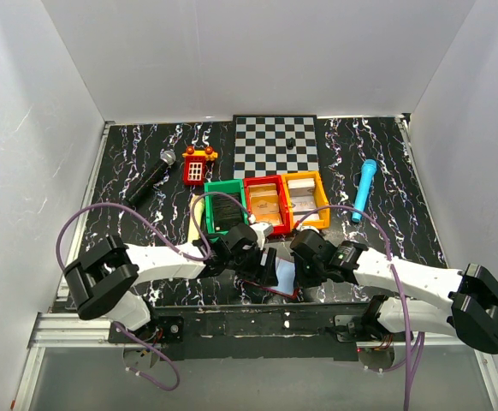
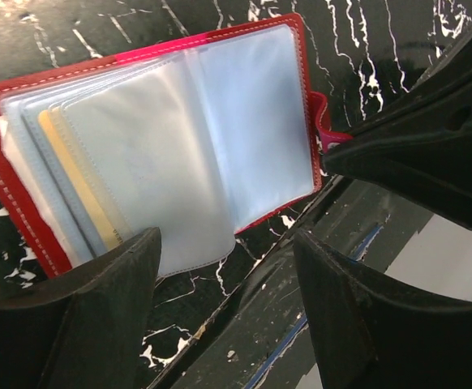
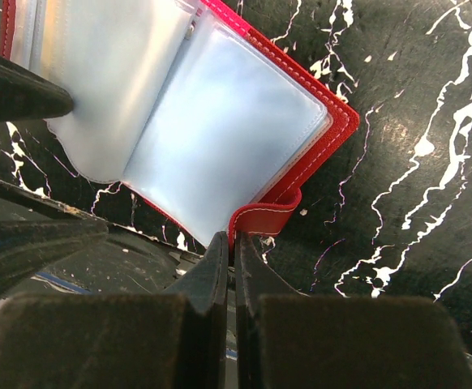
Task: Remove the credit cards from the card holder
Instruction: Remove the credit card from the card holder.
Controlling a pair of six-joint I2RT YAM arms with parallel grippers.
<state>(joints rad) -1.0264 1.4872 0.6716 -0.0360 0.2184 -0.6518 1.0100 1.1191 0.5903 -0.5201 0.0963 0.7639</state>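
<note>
The card holder (image 2: pixel 220 138) lies open on the black marbled table, red cover down and pale shiny sleeves up. One tan-orange credit card (image 2: pixel 78 182) shows edge-on inside the left sleeves, with paler card edges beside it. My right gripper (image 3: pixel 232 239) is shut on the holder's short red tab (image 3: pixel 268 217). My left gripper (image 2: pixel 224 239) is open and straddles the lower edge of the sleeves, one fingertip (image 2: pixel 130 259) over their corner. From above, the card holder (image 1: pixel 285 276) is a pale patch between both grippers near the front edge.
Green (image 1: pixel 210 190), red (image 1: pixel 266 180) and yellow (image 1: pixel 320 197) bins stand just behind the grippers, the red and yellow ones each with a flat card-like thing inside. Farther back are a microphone (image 1: pixel 152 177), a red toy phone (image 1: pixel 198 163), a chessboard (image 1: pixel 276 144) and a blue tube (image 1: pixel 365 188). The table's front edge runs right beside the holder.
</note>
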